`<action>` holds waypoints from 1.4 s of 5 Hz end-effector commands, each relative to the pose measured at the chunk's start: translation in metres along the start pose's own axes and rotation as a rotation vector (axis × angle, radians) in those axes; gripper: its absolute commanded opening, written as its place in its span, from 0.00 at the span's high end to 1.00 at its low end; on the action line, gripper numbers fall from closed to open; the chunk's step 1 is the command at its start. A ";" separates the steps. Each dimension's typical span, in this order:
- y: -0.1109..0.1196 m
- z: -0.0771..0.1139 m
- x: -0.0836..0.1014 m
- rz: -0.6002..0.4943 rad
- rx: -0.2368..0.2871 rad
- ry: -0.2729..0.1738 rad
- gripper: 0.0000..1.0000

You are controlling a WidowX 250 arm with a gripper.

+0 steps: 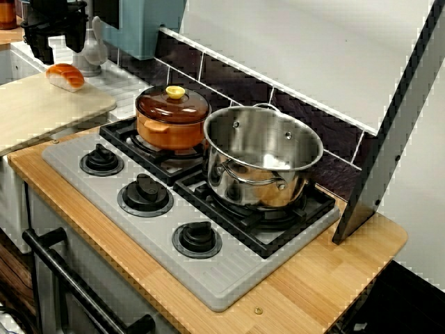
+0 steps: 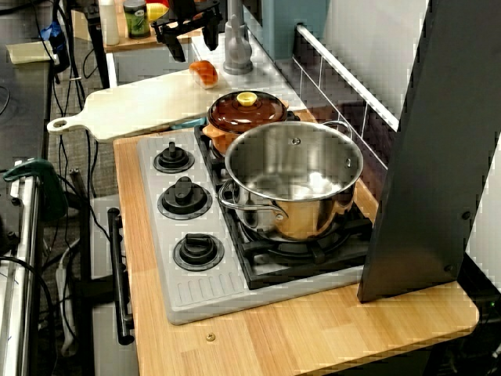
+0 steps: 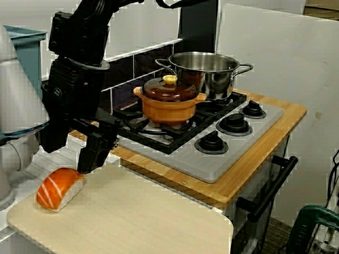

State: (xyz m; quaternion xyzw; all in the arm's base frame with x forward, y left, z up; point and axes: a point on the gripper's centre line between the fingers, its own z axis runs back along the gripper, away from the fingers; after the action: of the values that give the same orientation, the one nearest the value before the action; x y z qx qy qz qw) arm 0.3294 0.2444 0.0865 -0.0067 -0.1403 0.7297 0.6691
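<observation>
A piece of salmon sushi [image 3: 59, 188] lies on a pale wooden cutting board [image 3: 137, 217] to the left of the stove. My black gripper [image 3: 69, 159] hangs just above it, open, with its fingers spread to either side and nothing between them. The right fingertip [image 3: 87, 166] stands close above the sushi's top edge; whether it touches is not clear. In the view from the stove's front, the gripper [image 1: 59, 52] sits at the top left over the sushi [image 1: 66, 76]. The high view shows the gripper [image 2: 194, 47] above the sushi [image 2: 204, 73] at the board's far end.
An orange lidded pot [image 1: 172, 118] with a yellow knob sits on the back left burner. A large empty steel pot [image 1: 261, 156] stands on the burner beside it. The grey stove [image 1: 139, 229] has three knobs along its front. A dark slanted panel [image 1: 389, 139] stands at the right.
</observation>
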 end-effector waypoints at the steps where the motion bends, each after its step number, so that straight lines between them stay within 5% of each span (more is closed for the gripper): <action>1: 0.002 0.009 0.007 0.023 -0.049 -0.054 0.00; 7: 0.002 -0.010 0.005 0.132 -0.018 -0.074 0.00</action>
State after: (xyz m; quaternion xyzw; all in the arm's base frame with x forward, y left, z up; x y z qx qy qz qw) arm 0.3318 0.2499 0.0621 0.0104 -0.1486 0.7722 0.6177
